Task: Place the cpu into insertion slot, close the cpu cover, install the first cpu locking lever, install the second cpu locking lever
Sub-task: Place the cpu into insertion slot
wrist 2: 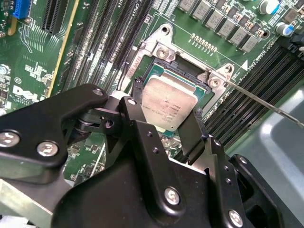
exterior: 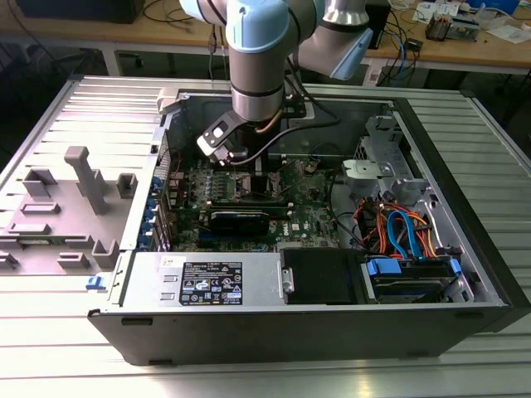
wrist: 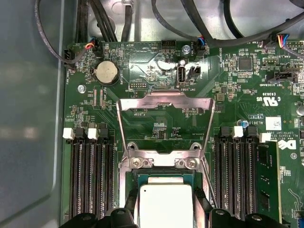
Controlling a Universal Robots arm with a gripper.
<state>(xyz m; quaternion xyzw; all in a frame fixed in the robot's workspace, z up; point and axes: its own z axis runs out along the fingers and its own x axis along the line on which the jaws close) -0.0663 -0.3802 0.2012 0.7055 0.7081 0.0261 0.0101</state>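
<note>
end effector clamped on two edges of the cpu; chip in or just over the insertion slot, can't tell if seated; cpu cover flipped open; locking lever free; judging step one underway, cover and both levers left

On table: case, open. On case floor: board. Mid-board: slot, between two banks of memory slots. Over slot, between fingers of gripper, touching both: cpu. At slot's edge away from gripper: cover, raised open over board.
</note>
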